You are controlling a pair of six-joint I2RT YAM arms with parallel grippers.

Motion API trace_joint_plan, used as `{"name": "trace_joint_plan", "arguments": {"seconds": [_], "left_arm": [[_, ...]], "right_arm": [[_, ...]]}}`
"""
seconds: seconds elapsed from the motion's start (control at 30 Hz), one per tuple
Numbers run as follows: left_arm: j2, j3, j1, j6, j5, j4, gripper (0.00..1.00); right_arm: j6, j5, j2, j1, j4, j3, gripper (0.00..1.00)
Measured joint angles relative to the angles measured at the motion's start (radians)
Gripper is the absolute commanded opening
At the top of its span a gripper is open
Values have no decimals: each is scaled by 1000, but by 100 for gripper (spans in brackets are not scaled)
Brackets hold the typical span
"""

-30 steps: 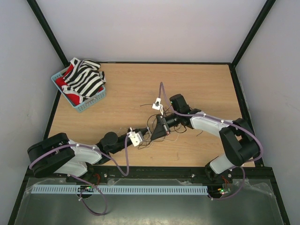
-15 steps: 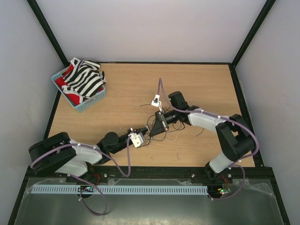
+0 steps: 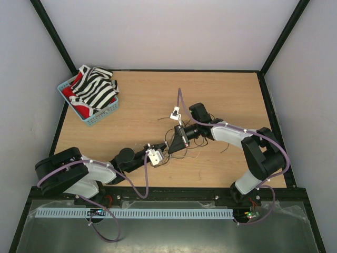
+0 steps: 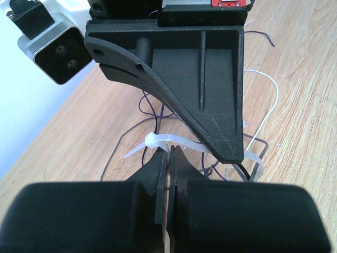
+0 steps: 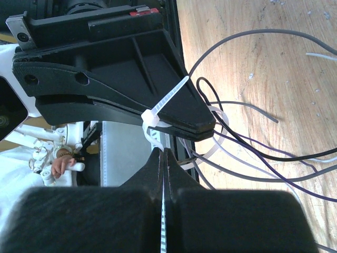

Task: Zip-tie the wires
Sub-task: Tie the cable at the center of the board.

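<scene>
The wires [image 3: 192, 148] lie in a thin dark tangle at the table's middle; they also show in the right wrist view [image 5: 263, 153] and the left wrist view [image 4: 150, 113]. A pale zip tie [image 4: 174, 141] is looped round some of them, its head [image 5: 149, 118] between the two grippers. My left gripper [image 3: 160, 153] [image 4: 169, 154] is shut on the tie's strap beside the head. My right gripper [image 3: 175, 144] [image 5: 164, 154] is shut on the ribbed strap just below the head. The two grippers stand tip to tip, almost touching.
A blue basket [image 3: 101, 119] with striped and red cloth [image 3: 96, 87] stands at the far left of the wooden table [image 3: 142, 100]. Dark frame posts run along the table's edges. A loose pale wire [image 4: 271, 100] curves to the right of the tie.
The right gripper has moved a little left and towards the left gripper, and its wrist has turned. The left gripper has crept slightly right. Both keep hold of the tie.
</scene>
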Motion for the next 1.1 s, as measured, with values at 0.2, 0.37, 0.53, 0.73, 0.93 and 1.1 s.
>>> {"name": "trace_joint_plan", "arguments": {"seconds": [0.2, 0.37, 0.53, 0.73, 0.93, 1.1], "left_arm": [[0, 0, 0, 0, 0, 0, 0], [11, 1, 0, 0, 2, 11, 0], [34, 15, 0, -21, -15, 15, 0], [38, 28, 4, -78, -46, 13, 0], [38, 31, 6, -124, -46, 10, 0], [38, 31, 6, -150, -51, 5, 0]], "right_arm": [[0, 8, 8, -13, -8, 18, 0], [0, 24, 26, -16, -12, 30, 0], [0, 27, 29, -17, -16, 30, 1], [-8, 39, 9, -18, -15, 5, 21], [-31, 87, -60, -18, -15, -11, 42], [-50, 136, -111, -19, -14, -11, 50]]}}
